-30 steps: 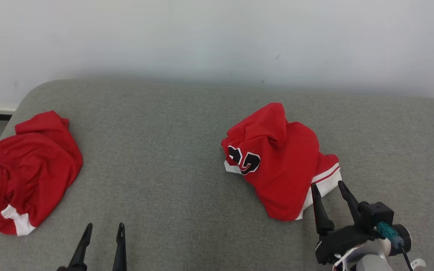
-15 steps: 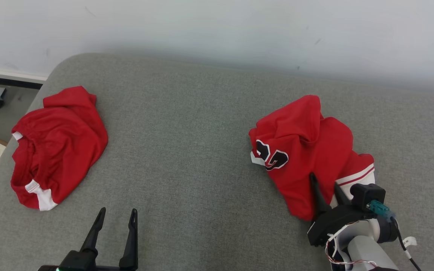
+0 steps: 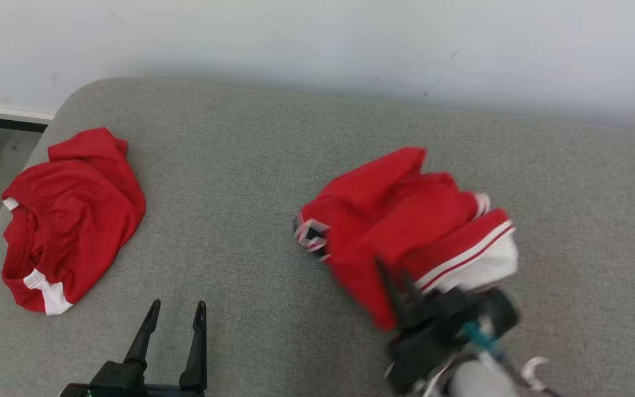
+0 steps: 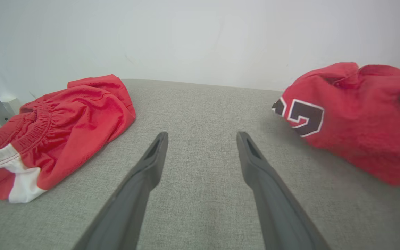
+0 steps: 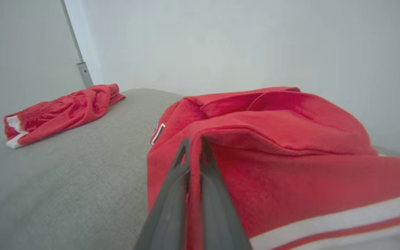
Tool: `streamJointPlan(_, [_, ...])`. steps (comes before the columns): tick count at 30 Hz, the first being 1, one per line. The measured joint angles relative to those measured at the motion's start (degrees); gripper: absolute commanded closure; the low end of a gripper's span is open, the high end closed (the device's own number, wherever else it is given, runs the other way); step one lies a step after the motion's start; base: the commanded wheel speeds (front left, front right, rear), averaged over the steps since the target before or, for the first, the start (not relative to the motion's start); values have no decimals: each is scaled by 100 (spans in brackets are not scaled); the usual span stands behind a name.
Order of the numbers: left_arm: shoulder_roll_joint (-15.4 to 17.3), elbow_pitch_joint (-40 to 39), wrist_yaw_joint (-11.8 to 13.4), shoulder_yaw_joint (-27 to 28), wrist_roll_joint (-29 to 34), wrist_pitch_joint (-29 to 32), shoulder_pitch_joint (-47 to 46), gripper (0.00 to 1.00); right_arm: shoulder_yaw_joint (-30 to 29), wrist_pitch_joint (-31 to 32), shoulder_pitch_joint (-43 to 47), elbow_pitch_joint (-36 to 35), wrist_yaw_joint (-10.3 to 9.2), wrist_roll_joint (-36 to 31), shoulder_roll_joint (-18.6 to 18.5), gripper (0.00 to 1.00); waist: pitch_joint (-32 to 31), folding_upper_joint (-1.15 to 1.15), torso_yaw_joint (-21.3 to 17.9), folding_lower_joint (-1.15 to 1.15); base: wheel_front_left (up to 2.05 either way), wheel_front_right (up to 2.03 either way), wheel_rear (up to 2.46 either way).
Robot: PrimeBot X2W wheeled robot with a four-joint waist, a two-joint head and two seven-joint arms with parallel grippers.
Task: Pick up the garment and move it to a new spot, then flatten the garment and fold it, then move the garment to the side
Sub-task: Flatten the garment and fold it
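Head view: a grey padded surface [image 3: 251,165] carries the crumpled red garment [image 3: 405,220], bunched directly ahead of the right gripper [image 3: 393,271], whose jaws are pinched shut on a fold of its near red edge beside the white-striped hem. A second red garment [image 3: 69,215] lies well ahead and to the left of the left gripper [image 3: 178,304], which hovers empty with jaws wide apart. For a clean pickup the pinch probably holds only a thin fold, so a slow, straight lift should keep the cloth from slipping during the carry.
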Motion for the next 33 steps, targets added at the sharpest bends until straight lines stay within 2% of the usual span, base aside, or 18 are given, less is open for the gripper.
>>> streamJointPlan(4, [-13, 36, 0, -67, -47, 0, -5, 0, 1222, 0, 81, 56, 0, -180, -86, 100, -15, 0, 12, 0, 0, 0, 0])
streamJointPlan(5, [-30, 59, 0, -113, -68, 0, -5, 0, 1823, 1, 82, 339, 0, -186, -149, 100, -26, 0, 28, 0, 0, 0, 0])
streamJointPlan(9, [-37, 94, 0, -167, -89, 0, -5, 0, 2258, 1, 90, 824, 1, 29, -129, 100, -54, 0, 70, 0, 0, 0, 0])
streamJointPlan(11, [-38, 118, 0, -172, -125, 0, -2, 0, 2270, 3, 82, 1092, 1, 253, -104, 100, -80, 0, 95, 0, 0, 0, 0])
streamJointPlan(12, [-38, 121, 0, -166, -136, 0, 2, 0, 2245, 4, 62, 1165, 1, 333, -100, 75, -94, 0, 103, -1, 0, 0, 0])
streamJointPlan(13, [-38, 121, 0, -154, -143, 0, 5, 0, 2208, 3, 41, 1151, 1, 392, -93, 11, -105, 0, 106, 0, 0, 0, 0])
streamJointPlan(14, [-40, 121, 0, -138, -149, 0, 10, 0, 2169, 3, 25, 1096, 1, 447, -74, 0, -115, 0, 102, 0, 0, 0, 0])
streamJointPlan(22, [-24, 138, 0, 0, -178, 0, 185, 0, 1451, 2, 475, -15, 1, 539, -22, 0, -270, 0, -48, -1, 0, 0, 0])
streamJointPlan(27, [15, 109, 0, 24, -191, 0, 268, 0, 854, 1, 990, -787, 0, 465, -144, 0, -378, 0, -182, -1, 0, 0, 0])
streamJointPlan(33, [48, 48, 0, 97, -158, 0, 281, 0, 34, 0, 1230, -937, 0, 386, -191, 0, -444, 0, -342, -1, 0, 0, 0])
